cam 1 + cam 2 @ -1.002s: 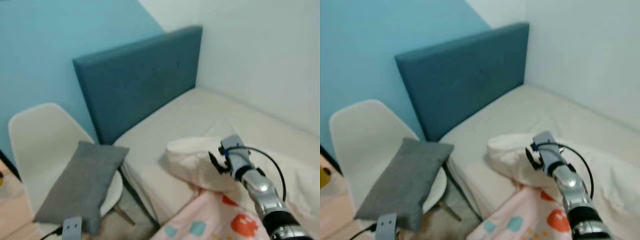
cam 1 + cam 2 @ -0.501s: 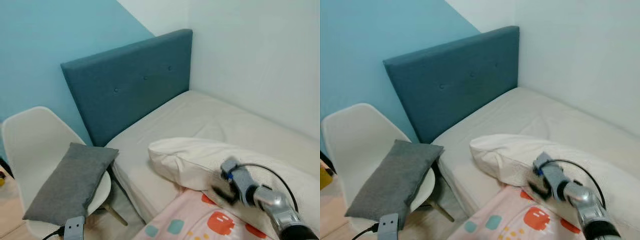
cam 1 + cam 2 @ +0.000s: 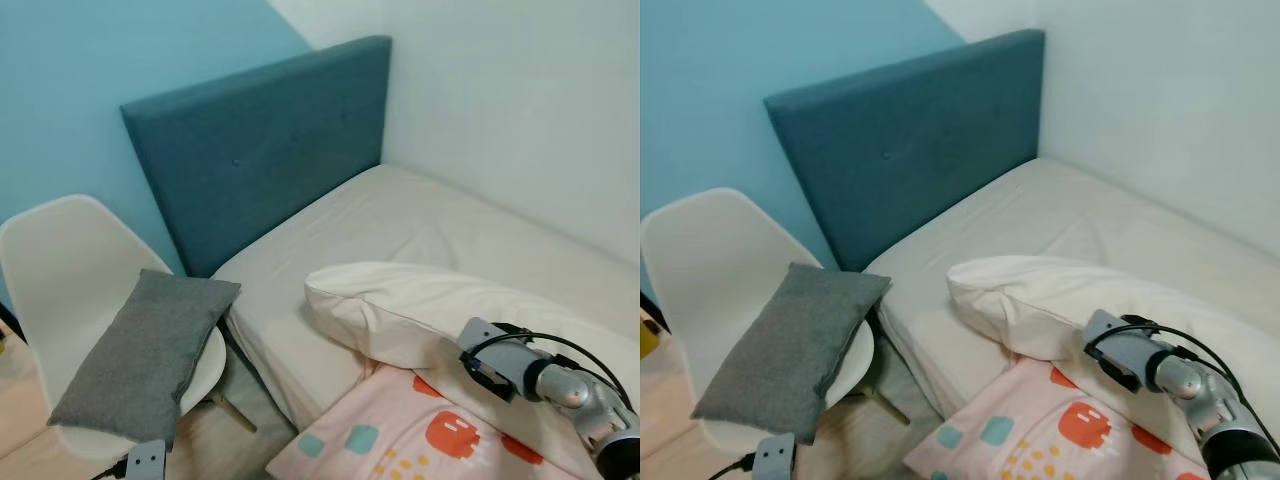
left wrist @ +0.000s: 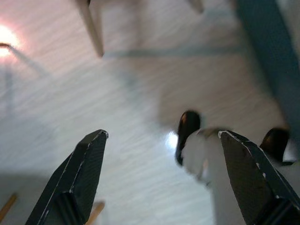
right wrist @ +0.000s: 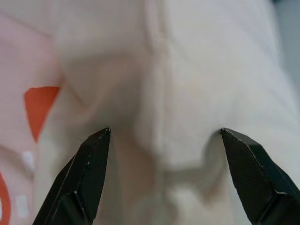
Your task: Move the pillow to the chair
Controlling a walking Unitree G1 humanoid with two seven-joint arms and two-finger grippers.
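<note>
A grey pillow lies on the seat of a white chair beside the bed. A folded cream quilt rests on the mattress. My right arm reaches in from the lower right. Its gripper is open, with the fingertips close to the cream quilt's front edge where it meets the pink patterned side. Nothing is between the fingers. My left gripper hangs open over the floor below the chair.
A blue padded headboard stands behind the bed, against a blue wall. A white wall runs along the bed's far side. Pale wooden floor and chair legs lie under the left gripper.
My right gripper has come down from above the cream quilt to its front edge by the pink patterned side. The camera has shifted a little. The grey pillow stays on the chair.
</note>
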